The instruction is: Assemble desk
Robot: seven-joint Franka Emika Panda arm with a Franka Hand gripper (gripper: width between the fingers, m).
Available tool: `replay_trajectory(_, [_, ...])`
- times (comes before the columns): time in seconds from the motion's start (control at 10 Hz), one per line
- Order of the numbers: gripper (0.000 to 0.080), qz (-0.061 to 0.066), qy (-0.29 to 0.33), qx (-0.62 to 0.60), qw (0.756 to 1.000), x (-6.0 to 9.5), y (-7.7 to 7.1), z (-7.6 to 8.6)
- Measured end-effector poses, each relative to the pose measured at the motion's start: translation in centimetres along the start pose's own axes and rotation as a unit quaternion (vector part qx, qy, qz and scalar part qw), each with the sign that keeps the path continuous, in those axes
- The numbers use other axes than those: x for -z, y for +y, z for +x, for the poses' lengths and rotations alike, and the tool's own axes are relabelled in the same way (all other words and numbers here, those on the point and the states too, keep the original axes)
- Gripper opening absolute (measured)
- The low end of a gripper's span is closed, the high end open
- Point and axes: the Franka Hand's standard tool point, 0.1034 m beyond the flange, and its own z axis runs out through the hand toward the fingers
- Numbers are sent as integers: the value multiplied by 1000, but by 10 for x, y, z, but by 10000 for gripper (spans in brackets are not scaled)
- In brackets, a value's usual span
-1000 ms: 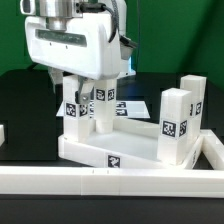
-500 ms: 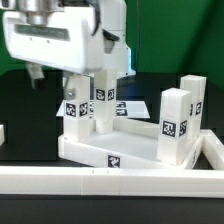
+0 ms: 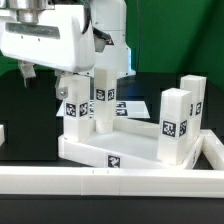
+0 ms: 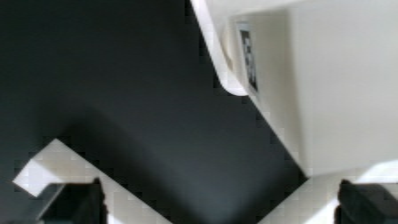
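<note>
Table (image 3: 25,120): lying dark and matte under everything, taking up most of the background.
Tabletop (image 3: 110,150): sitting upside-down-tray fashion on the table, near the middle of the exterior view, rim facing up, showing one tag on its near wall.
Legs at the far corners: standing upright, one tagged leg (image 3: 72,100) and a second leg (image 3: 103,97) just beside it, both largely in view.
Legs toward the exterior view's right: standing upright, a near leg (image 3: 173,125) and a farther leg (image 3: 194,102) behind it, each carrying tags.
Border rail (image 3: 110,181): running along the front of the exterior view, just beside the tabletop's near wall.
Printed tag sheet (image 3: 128,106): lying flat on the table beyond the tabletop.
Pincer: hanging below the arm's white housing (image 3: 55,42) in the exterior view; showing only dark finger tips (image 4: 54,203) in the wrist view, spread apart with bare table between them, gripping nothing visible, though released or not cannot be told for sure.
Wrist view's white part (image 4: 329,80): filling one side, carrying a tag seen edge-on, not identifiable as leg or tabletop.
</note>
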Motion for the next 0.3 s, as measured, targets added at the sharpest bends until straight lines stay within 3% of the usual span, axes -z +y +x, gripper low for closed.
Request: replay_trajectory(0.3, [648,0,0,0,1000,0,0,0])
